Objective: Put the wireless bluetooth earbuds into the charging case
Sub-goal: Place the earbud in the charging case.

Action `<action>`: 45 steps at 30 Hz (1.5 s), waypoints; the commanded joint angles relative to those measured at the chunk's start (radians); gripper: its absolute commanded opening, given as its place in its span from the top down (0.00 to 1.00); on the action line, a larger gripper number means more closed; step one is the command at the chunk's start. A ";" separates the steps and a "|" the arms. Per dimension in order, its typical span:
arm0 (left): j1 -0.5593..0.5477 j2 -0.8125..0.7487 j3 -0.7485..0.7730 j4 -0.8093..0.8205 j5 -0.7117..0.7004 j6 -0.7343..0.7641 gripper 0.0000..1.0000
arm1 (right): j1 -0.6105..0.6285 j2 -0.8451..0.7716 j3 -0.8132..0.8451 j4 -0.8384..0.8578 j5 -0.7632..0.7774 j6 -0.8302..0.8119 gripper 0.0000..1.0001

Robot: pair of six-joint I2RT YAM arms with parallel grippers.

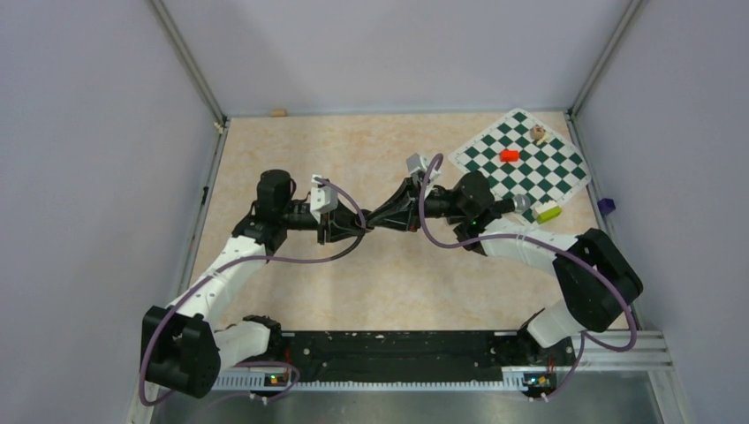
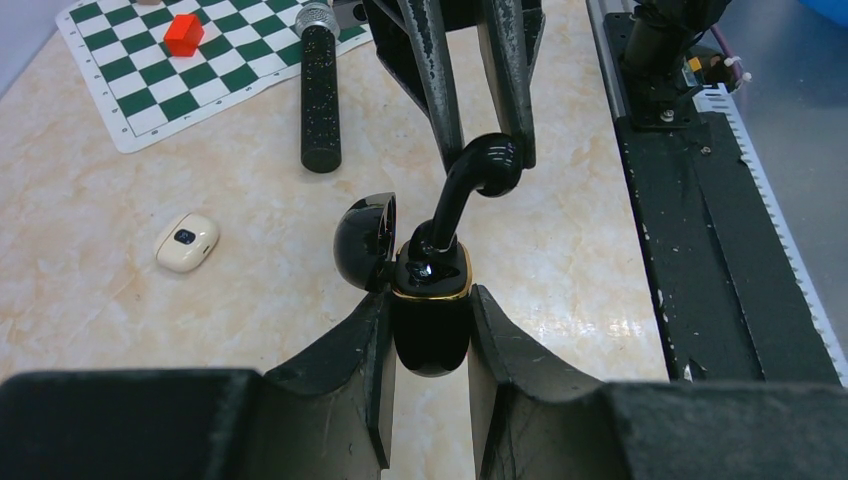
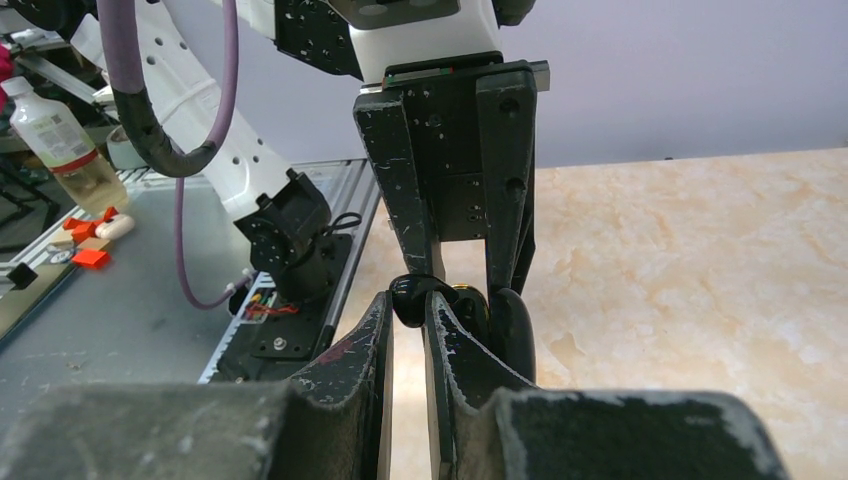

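Observation:
The charging case (image 2: 430, 325), glossy black with a gold rim, is held upright off the table with my left gripper (image 2: 428, 300) shut on its sides. Its lid (image 2: 362, 240) hangs open to the left. One black earbud (image 2: 478, 168) is pinched at its head by my right gripper (image 3: 410, 300), which is shut on it. The bud's stem (image 2: 438, 222) reaches down into the case's open top. In the right wrist view the earbud (image 3: 408, 298) sits between my fingertips, just in front of the case's gold rim (image 3: 464, 291). From above, the two grippers meet tip to tip (image 1: 375, 221) over mid-table.
A green-and-white chessboard mat (image 1: 521, 163) lies at the back right with a red block (image 1: 509, 155) and a small wooden piece (image 1: 537, 133) on it. A long black cylinder with a silver tip (image 2: 320, 90) and a cream-coloured lump (image 2: 187, 242) lie on the table. A yellow-green block (image 1: 548, 212) sits by the mat.

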 commanded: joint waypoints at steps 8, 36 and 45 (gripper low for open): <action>-0.004 -0.018 0.011 0.042 0.049 -0.012 1.00 | 0.013 0.011 0.000 0.020 0.013 -0.020 0.94; -0.005 -0.021 0.007 0.075 0.061 -0.038 1.00 | 0.025 0.030 -0.011 0.018 0.029 -0.015 0.93; -0.005 -0.024 0.002 0.076 0.075 -0.026 1.00 | 0.025 0.063 -0.018 0.085 0.072 0.107 0.90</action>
